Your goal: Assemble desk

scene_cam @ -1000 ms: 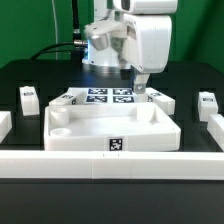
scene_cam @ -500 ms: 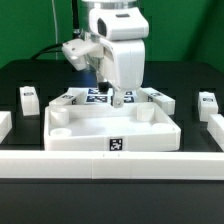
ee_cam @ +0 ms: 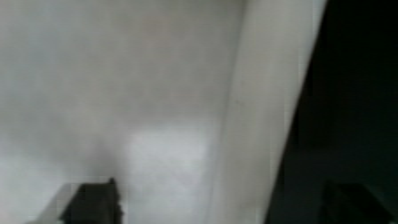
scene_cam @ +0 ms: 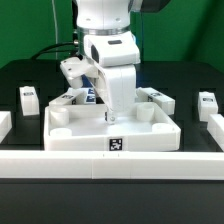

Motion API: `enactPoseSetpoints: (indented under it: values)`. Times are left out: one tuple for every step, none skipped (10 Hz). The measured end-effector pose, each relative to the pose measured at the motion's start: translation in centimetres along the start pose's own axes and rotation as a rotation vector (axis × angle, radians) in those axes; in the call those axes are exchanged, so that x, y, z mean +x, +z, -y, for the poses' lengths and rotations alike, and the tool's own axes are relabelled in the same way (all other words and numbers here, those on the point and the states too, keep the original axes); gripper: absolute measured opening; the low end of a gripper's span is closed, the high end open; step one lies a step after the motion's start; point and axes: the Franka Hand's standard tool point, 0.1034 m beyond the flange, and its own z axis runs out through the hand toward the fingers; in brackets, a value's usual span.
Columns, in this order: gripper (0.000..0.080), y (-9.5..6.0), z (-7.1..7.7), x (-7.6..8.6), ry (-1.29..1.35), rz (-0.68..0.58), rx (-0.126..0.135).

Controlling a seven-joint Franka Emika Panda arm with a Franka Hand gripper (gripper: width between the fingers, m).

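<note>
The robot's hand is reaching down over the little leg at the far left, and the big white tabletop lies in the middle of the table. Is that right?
Not quite. The gripper is not over the leg at the exterior view's left. It reaches down over the back rim of the tabletop. The exterior view shows this. The rest holds: the big white tabletop lies in the middle of the table.

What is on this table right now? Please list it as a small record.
Arm: white robot arm's two-finger gripper straddles the tabletop's back rim, one finger inside; contact unclear
Jaws: open
Tabletop: large shallow rimmed white plastic tabletop, flat on the black table
Legs: short square white tagged legs lie loose, one at the exterior view's left, one at its right
Front: long white rail
</note>
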Motion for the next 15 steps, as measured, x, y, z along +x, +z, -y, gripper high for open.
enactPoseSetpoints:
  values:
    - [0.0412,0.2,0.1,0.0,0.001,-0.001,0.003]
    - [0.0412,0.2,0.2,0.0,0.001,-0.002,0.004]
    - [0.0230,0.3,0.2,0.0,0.001,-0.002,0.004]
    - [0.0097,0.3,0.2,0.0,0.002,-0.002,0.005]
    - [0.0097,0.2,0.1,-0.1,0.004,0.000,-0.002]
    - [0.0061,0.2,0.0,-0.1,0.005,0.001,-0.004]
    - [0.0061,0.2,0.0,-0.1,0.005,0.001,-0.004]
    - [0.0061,0.2,0.0,-0.2,0.005,0.001,-0.004]
    - [0.0061,0.2,0.0,-0.2,0.005,0.001,-0.004]
    - [0.0061,0.2,0.0,-0.2,0.005,0.001,-0.004]
    - [0.0061,0.2,0.0,-0.2,0.005,0.001,-0.004]
    - [0.0061,0.2,0.0,-0.1,0.009,0.001,-0.004]
    - [0.0061,0.1,-0.7,0.6,0.096,0.000,-0.007]
    - [0.0061,0.0,-1.8,1.4,0.134,-0.001,-0.018]
    - [0.0061,0.0,-2.6,2.4,0.170,-0.002,-0.030]
